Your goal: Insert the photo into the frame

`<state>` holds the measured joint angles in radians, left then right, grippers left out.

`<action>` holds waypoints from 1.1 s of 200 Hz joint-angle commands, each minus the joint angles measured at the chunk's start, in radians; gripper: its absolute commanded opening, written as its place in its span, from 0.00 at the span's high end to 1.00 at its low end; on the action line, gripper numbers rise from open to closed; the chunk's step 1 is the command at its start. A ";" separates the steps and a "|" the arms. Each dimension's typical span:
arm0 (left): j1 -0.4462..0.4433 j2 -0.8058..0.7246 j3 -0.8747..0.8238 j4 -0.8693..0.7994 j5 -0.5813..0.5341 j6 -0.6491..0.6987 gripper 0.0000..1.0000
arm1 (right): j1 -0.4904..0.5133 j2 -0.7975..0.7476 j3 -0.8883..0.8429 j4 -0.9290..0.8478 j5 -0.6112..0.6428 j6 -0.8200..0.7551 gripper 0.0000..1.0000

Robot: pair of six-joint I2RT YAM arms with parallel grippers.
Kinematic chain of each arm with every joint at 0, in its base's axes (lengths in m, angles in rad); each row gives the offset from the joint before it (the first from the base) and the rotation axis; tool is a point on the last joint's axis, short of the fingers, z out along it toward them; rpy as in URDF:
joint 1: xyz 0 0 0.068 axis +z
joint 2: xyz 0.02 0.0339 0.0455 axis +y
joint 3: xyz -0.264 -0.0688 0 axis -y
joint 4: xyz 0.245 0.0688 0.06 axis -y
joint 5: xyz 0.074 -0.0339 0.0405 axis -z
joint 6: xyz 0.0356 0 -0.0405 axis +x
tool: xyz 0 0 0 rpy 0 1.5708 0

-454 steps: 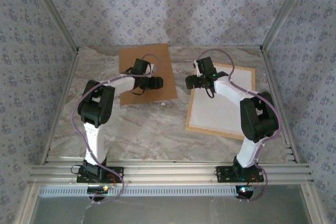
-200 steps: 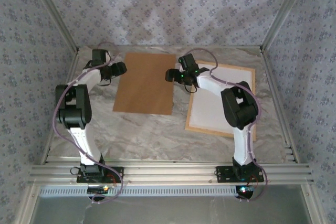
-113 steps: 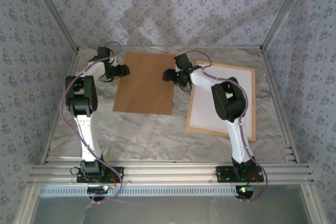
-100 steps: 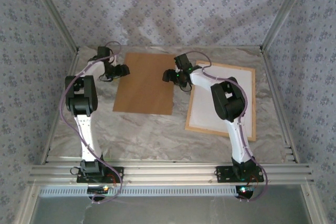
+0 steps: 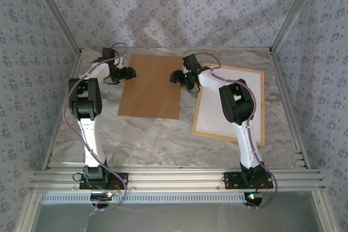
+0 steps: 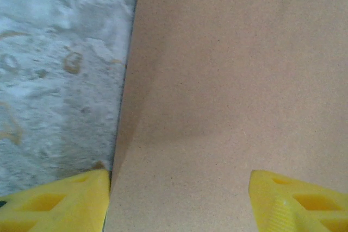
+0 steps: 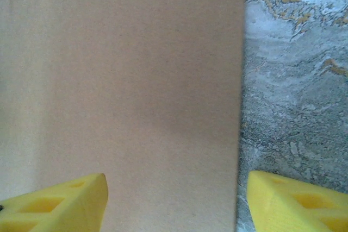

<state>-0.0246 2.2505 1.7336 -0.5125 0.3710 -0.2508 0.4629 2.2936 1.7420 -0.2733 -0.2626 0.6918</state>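
Light natural-wood rectangular frame (image 5: 262, 107) lies flat on the right of the marble table (image 5: 152, 139), long axis running near to far.
Both arms reach far forward. The left gripper (image 5: 129, 73) and right gripper (image 5: 175, 76), fingers wide apart, straddle opposite long edges of the plain brown board (image 5: 152, 88).

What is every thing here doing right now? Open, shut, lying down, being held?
left gripper: open, straddling the board's left edge.
right gripper: open, straddling the board's right edge.
brown board: lying flat on the table, not gripped.
frame: lying flat to the right of the board, white inside, untouched.
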 commanded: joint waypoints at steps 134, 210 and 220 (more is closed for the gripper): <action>-0.025 -0.312 -0.531 0.432 0.266 -0.278 0.36 | 0.018 -0.131 -0.209 0.124 -0.102 0.106 0.35; -0.013 -0.405 -0.643 0.648 0.346 -0.478 0.37 | 0.017 -0.138 -0.253 0.160 -0.106 0.127 0.33; -0.012 -0.422 -0.660 0.675 0.354 -0.503 0.37 | 0.015 -0.141 -0.259 0.166 -0.108 0.132 0.33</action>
<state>0.0048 1.9049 1.0946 0.0353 0.5095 -0.6464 0.4492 2.1765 1.5101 -0.0998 -0.2771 0.7815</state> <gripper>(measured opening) 0.634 0.665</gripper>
